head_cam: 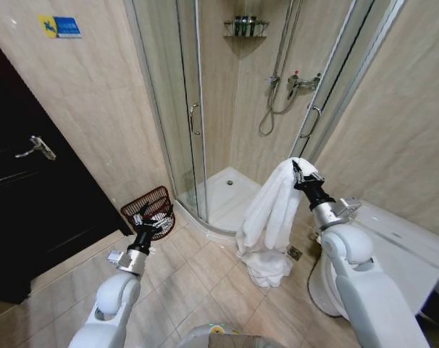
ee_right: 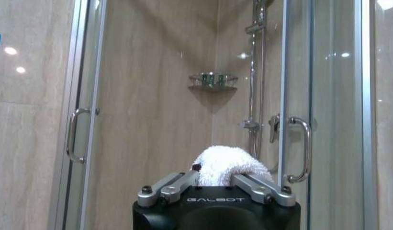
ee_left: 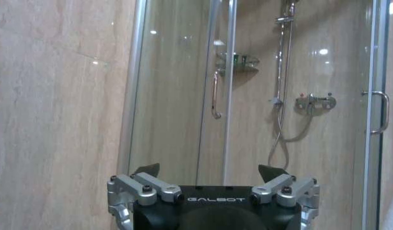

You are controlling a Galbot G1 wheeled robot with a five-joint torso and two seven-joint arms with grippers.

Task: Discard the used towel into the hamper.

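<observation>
Hanging limp from the right hand (head_cam: 298, 172), clamped on its top fold, the towel (head_cam: 272, 217) looks soft, light, floppy; left hand (head_cam: 148, 218) spread apart near the hamper (head_cam: 148, 204).

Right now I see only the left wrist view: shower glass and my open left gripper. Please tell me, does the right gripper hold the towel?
Observer: Yes. The right gripper is shut on the white towel, held up in front of the shower door.
Operator: Does the towel hang free of the floor?
Observer: No. Its lower end is bunched on the floor tiles near the shower tray.
Operator: And where is the hamper?
Observer: The hamper stands against the wall beside the shower, on the robot's left. The left gripper hangs just in front of it, open and holding nothing.
</observation>
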